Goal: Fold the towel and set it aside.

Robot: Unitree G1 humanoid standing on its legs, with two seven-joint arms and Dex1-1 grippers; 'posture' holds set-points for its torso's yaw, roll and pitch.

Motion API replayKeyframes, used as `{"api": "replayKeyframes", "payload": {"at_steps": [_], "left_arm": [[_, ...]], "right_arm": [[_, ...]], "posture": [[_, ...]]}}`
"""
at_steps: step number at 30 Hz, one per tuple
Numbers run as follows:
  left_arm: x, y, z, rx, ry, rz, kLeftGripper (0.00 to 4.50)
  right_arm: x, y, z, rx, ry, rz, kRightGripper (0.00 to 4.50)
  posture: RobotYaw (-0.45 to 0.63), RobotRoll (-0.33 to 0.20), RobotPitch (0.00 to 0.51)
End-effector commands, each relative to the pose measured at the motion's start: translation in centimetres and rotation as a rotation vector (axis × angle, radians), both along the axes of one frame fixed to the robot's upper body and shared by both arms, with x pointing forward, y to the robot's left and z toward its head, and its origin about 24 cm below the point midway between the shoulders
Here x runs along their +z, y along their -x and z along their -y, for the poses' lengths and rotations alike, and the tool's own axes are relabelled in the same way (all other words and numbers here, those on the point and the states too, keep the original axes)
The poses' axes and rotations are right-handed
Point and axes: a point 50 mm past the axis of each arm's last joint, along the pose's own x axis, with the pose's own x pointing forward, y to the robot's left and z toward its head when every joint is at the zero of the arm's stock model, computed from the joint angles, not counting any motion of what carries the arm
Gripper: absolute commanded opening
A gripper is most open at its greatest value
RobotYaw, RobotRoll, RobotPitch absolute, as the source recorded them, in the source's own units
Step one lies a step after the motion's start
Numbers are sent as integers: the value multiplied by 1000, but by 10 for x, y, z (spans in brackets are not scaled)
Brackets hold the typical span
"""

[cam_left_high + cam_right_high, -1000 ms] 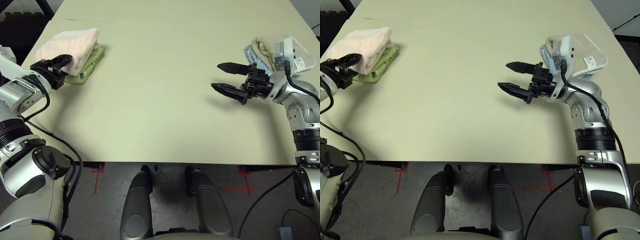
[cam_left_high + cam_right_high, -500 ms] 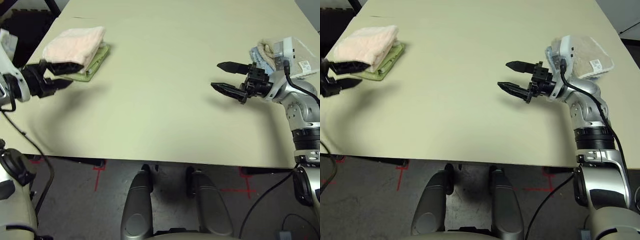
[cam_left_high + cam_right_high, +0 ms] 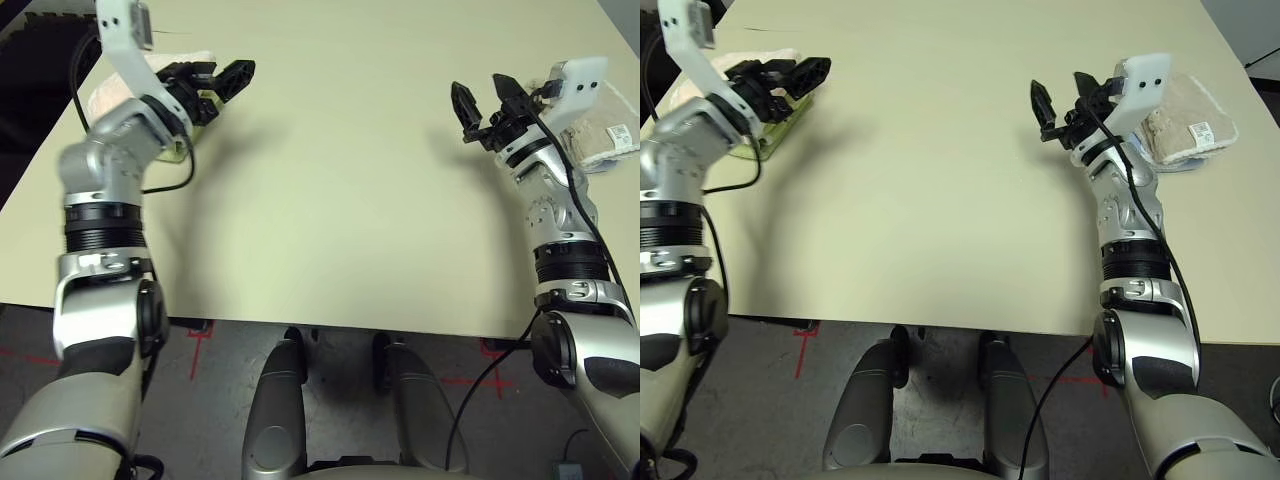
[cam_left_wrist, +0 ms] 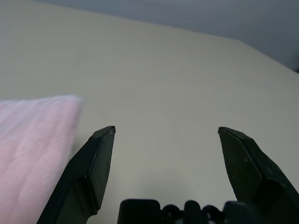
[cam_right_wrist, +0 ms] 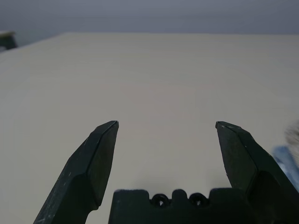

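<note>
The pale pink towel [image 4: 32, 149] lies folded at the table's far left corner, resting on a lime-green cloth [image 3: 765, 143]. My raised left arm hides much of it. My left gripper [image 3: 215, 80] hovers open just beyond the towel's right edge, with nothing between its fingers; in the left wrist view the towel's edge lies beside one finger [image 4: 86, 172]. Over the right side of the table my right gripper [image 3: 482, 98] is also open and empty, pointing away from me.
A beige and light-blue pile of folded towels [image 3: 600, 135] sits at the right edge, behind my right wrist. The cream table [image 3: 330, 220] stretches bare between the two arms. Dark floor lies beyond the left edge.
Both forearms have swung up and forward. The left gripper went from beside the towel's near left to past its right edge. The right gripper turned from pointing left to pointing away. The camera shifted.
</note>
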Motion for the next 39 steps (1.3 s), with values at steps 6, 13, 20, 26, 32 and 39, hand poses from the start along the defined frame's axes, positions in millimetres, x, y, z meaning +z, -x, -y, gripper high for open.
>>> {"api": "replayKeyframes", "payload": {"at_steps": [6, 13, 20, 26, 32, 39], "left_arm": [[-34, 3, -45, 246, -171, 13, 4469], [-35, 5, -47, 317, -196, 71, 4469], [-25, -4, -8, 102, -42, 133, 4469], [-26, -6, -1, -10, -58, 85, 4469], [-31, -4, -20, 76, -100, 55, 4469], [-38, -5, -21, 193, -125, 64, 4469]], "right_arm": [[-15, 6, 40, -135, 54, 0, 4500], [-15, 11, 62, -145, 56, -22, 4500], [-13, 9, 58, -117, 41, -12, 4500], [-5, 6, 53, -91, 38, 5, 4500], [-9, 6, 52, -75, 38, -10, 4500], [-13, 6, 52, -122, 10, -9, 4500]], "posture": [[-25, 0, 257], [-49, 0, 248], [-25, 0, 237], [-38, 0, 237], [-51, 0, 241], [-62, 0, 242]]}}
